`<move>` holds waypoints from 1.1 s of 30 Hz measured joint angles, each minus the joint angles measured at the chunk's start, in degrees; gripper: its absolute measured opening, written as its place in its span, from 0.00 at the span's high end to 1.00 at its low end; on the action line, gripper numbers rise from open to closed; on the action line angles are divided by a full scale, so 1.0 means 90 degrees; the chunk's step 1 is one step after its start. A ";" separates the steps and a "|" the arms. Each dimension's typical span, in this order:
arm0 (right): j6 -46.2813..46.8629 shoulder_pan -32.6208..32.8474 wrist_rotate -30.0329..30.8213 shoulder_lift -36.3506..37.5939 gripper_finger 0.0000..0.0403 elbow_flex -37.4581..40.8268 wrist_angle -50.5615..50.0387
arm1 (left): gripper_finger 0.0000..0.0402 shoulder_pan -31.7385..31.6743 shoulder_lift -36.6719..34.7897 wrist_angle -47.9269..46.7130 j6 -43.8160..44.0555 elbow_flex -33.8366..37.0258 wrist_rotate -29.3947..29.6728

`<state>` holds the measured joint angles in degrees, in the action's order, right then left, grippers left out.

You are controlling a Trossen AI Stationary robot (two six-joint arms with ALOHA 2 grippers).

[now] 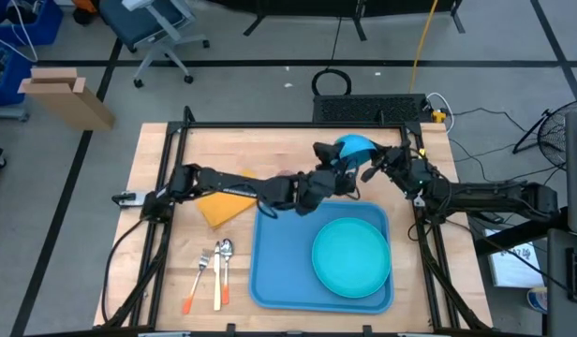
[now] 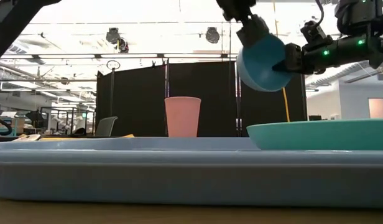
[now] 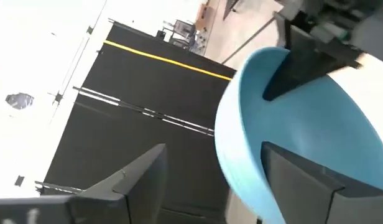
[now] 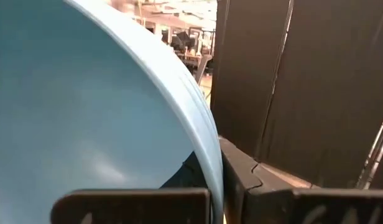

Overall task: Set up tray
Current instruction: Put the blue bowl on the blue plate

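A light blue bowl [image 1: 356, 147] hangs in the air over the table's far middle, tipped on its side, between my two grippers. My right gripper [image 1: 377, 167] is shut on it from the right. My left gripper [image 1: 337, 168] is open, with its fingers standing on either side of the bowl's rim [image 3: 238, 168], one inside the hollow and one outside. The blue tray [image 1: 274, 271] lies flat near the table's near edge, and a round teal plate [image 1: 352, 257] rests on its right half. My right gripper pinches the bowl's rim [image 4: 207, 168], one finger [image 4: 129, 205] inside the hollow and one [image 4: 272, 193] outside. It comes roughly level from the table's right. The bowl is lifted clear and tilted. My left gripper: whether its inner finger [image 3: 303, 180] touches the bowl, I cannot tell.
A yellow napkin [image 1: 223, 206] lies left of the tray, under the left arm. A fork, a spoon and a cream-handled knife [image 1: 214, 271] lie at the near left. A pink cup [image 2: 182, 116] stands upright behind the tray. The tray's left half is bare.
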<state>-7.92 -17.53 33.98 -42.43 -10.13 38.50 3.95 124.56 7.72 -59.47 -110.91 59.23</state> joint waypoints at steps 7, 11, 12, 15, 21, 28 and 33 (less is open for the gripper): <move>0.0016 -0.0007 -0.0409 0.0333 1.00 -0.0126 -0.1213 | 0.37 0.0133 -0.1947 -0.3827 0.2419 -0.0046 -0.0140; 0.0114 -0.0013 -0.0715 0.0487 1.00 -0.0392 -0.2138 | 0.47 -0.0508 -0.3098 -0.6468 0.5207 0.0093 -0.2506; 0.0114 -0.0009 -0.0947 0.0492 1.00 -0.0429 -0.2168 | 0.51 -0.0719 -0.3370 -0.6780 0.5557 0.0283 -0.3007; 0.0116 0.0002 -0.1636 0.0568 1.00 -0.0515 -0.2082 | 0.66 -0.1157 -0.4250 -0.6606 0.5586 0.1207 -0.3847; 0.0135 -0.0009 -0.2334 0.0599 1.00 -0.0724 -0.2358 | 0.97 -0.1645 -0.5622 -0.4988 0.4613 0.4145 -0.5973; 0.0136 -0.0009 -0.3052 0.0529 1.00 -0.1368 -0.3524 | 0.99 -0.1815 -0.7071 -0.1482 0.4588 0.7320 -0.7941; 0.0143 -0.0011 -0.3911 0.0468 1.00 -0.1914 -0.4402 | 1.00 -0.2039 -0.8207 -0.0222 0.5222 0.8827 -0.8125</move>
<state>-6.64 -17.63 -1.23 -38.22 -27.36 -1.12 -14.40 50.70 5.73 -12.47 -31.47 -13.89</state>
